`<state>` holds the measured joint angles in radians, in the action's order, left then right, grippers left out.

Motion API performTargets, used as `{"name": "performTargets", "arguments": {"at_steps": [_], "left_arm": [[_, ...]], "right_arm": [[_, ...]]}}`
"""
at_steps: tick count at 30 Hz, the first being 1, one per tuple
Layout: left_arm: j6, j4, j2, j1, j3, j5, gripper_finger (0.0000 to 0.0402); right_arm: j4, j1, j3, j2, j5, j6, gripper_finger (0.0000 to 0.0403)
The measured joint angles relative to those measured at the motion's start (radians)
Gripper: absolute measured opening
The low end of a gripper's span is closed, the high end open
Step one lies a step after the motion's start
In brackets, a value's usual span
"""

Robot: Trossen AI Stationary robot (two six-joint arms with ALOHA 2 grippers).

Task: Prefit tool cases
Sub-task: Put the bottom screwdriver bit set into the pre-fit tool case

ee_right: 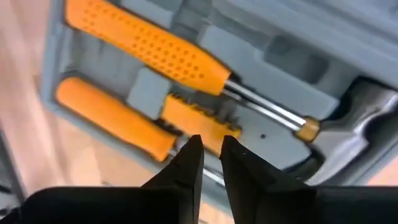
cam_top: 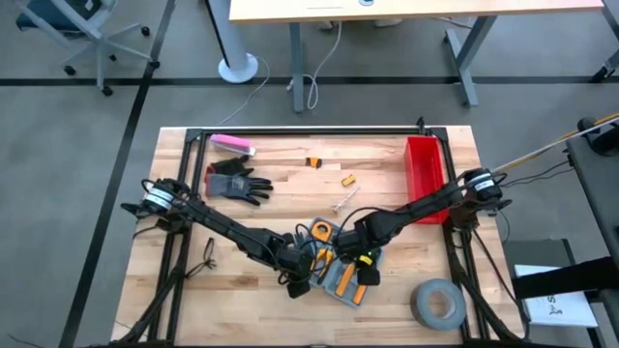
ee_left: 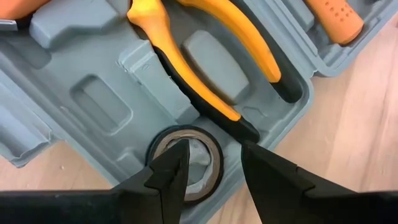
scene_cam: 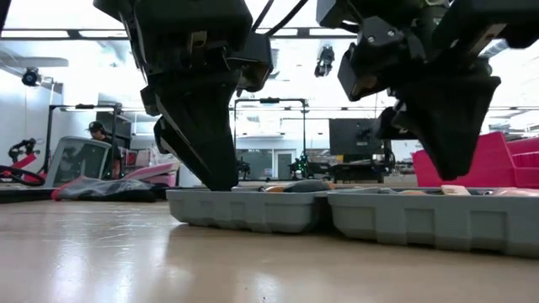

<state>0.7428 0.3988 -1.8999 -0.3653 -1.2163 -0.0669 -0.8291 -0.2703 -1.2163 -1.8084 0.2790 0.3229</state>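
Dark fingers of the left gripper (ee_left: 214, 171) stand part open, holding nothing, one tip inside a small tape ring (ee_left: 186, 163) seated in a corner well of the open tool case (cam_top: 338, 266), apparently pressing it home. Right gripper (ee_right: 211, 152), nearly closed and empty, hovers over the orange-handled hammer and screwdriver in the other half. Case lies near the table's (cam_top: 290, 159) front edge.
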Motion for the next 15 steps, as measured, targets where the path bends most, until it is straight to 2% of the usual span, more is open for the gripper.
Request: {"name": "performTargets", "arguments": {"at_steps": [4, 8, 12, 15], "left_arm": [[0.0, -0.003, 0.0, 0.0, 0.0, -0.001, 0.0153], [0.0, -0.002, 0.0, 0.0, 0.0, -0.004, 0.0153], [0.0, -0.001, 0.0, 0.0, 0.0, -0.003, 0.0153], [-0.001, 0.001, 0.001, 0.0, 0.0, -0.003, 0.0153]], "right_arm": [[0.084, 0.0, 0.058, -0.001, -0.036, -0.033, 0.0033], [0.168, 0.015, 0.127, -0.024, 0.024, -0.035, 0.0033], [0.164, 0.034, 0.129, -0.018, 0.042, -0.035, 0.0032], [0.144, 0.035, 0.104, 0.008, 0.008, -0.046, 0.0028]]}}
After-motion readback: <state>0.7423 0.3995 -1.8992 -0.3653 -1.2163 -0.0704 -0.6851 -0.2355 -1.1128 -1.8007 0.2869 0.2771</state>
